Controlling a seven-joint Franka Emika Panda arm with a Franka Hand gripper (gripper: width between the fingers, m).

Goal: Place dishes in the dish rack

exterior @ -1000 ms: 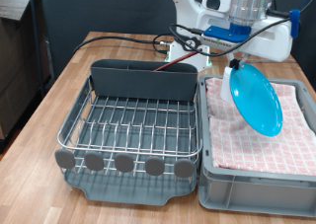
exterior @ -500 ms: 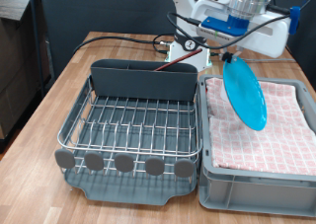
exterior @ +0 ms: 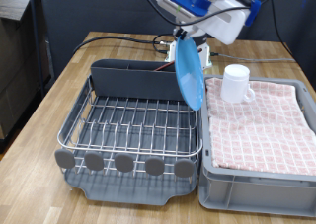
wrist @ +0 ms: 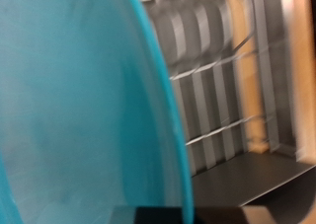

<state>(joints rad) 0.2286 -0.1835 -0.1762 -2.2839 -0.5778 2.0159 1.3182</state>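
The blue plate (exterior: 189,74) is held up on its edge in the exterior view, hanging down from the gripper (exterior: 184,34). The top rim of the plate is pinched by the fingers, so they are clenched on it; the tips themselves are mostly hidden by the robot hand & the plate.

Where the plate is: it is in the air, over the right side of the dish rack (exterior: 133,133), close to the rack's right edge & near the tall grey back part (exterior: 138,79). It is not touching the wires yet. The plate's long way runs up & down, w/ the bottom rim tipped a bit to the exterior view's right. The rack wires lie straight below the plate, so the rack is down from the fingers.

In the wrist view, most of the picture is filled by the plate (wrist: 79,106), & the rack wires (wrist: 212,76) are seen past its rim.

The white mug (exterior: 235,83) is sat on the pink checked cloth (exterior: 262,125) in the grey crate (exterior: 259,186), just beside the rack on the desk (exterior: 44,106). It is apart from the fingers. No spoon can be seen. No dish is in the rack so far.
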